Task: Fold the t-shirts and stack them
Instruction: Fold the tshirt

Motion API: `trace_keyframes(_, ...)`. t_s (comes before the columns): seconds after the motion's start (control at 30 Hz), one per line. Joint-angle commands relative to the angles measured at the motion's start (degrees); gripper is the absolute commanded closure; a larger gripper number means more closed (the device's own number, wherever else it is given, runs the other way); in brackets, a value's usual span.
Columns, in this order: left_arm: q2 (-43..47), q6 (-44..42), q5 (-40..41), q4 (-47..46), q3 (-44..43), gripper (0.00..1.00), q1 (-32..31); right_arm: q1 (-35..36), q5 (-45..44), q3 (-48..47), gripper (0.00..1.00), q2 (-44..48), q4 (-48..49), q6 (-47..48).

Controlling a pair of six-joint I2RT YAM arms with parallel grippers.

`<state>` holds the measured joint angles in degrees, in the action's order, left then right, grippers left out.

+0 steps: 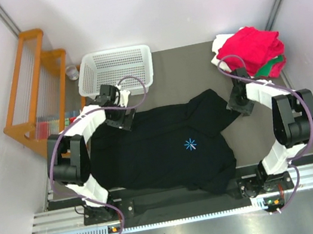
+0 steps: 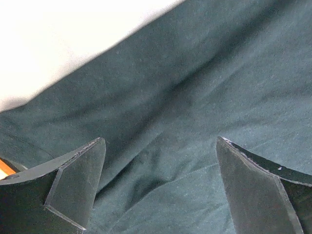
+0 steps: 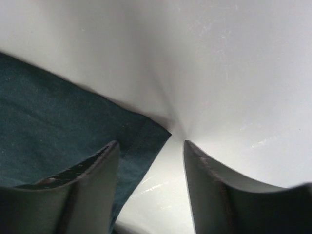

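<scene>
The black t-shirt point(image 1: 167, 145) lies spread out on the dark tabletop point(image 1: 189, 62) between the two arms. Its light-blue starburst mark point(image 1: 190, 144) faces up near the middle. Only the top view shows the rest of the scene. A white perforated basket point(image 1: 116, 68) sits at the far edge. An orange wooden rack point(image 1: 32, 84) stands off to the left. At the far right corner is a pile of crumpled shirts, with a red t-shirt point(image 1: 250, 46) on top, a green t-shirt point(image 1: 273, 65) under it and a white t-shirt point(image 1: 221, 60) showing at the side.

From above, the left end effector point(image 1: 120, 117) is over the shirt's far-left corner area. Its wrist view gives the detail: both fingers point(image 2: 73, 185) are spread wide and hold nothing, with wrinkled dark cloth point(image 2: 195, 97) close below them.

The right end effector point(image 1: 240, 103) is at the shirt's right sleeve. From above, its opening is hidden by the arm. The right wrist view shows the fingers point(image 3: 219, 190) partly apart. The hemmed corner of the sleeve point(image 3: 58, 122) reaches into the gap beside the left finger, and the cloth is not pinched.
</scene>
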<state>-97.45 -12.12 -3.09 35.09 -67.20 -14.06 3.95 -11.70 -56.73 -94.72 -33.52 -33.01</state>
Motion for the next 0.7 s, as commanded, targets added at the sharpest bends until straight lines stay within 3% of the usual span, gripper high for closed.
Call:
trace_keyframes(0.0,2.88,-0.19,0.98,-0.99,1.19,0.01,0.27,-0.78,1.07,-1.98,0.48,-1.26,2.84,0.06)
trace_keyframes(0.33,3.84,-0.89,2.13,-1.78,3.03,0.01,0.35,-0.78,2.39,-3.74,0.58,-2.93,3.11,-0.21)
trace_keyframes(0.47,4.90,-1.68,2.56,-3.45,5.50,0.01,0.44,-0.78,2.12,-3.48,0.78,-2.05,2.93,-0.82)
trace_keyframes(0.67,5.17,-2.56,5.03,-3.45,4.54,0.01,0.71,-0.78,2.13,-2.95,1.00,0.58,1.70,-1.79)
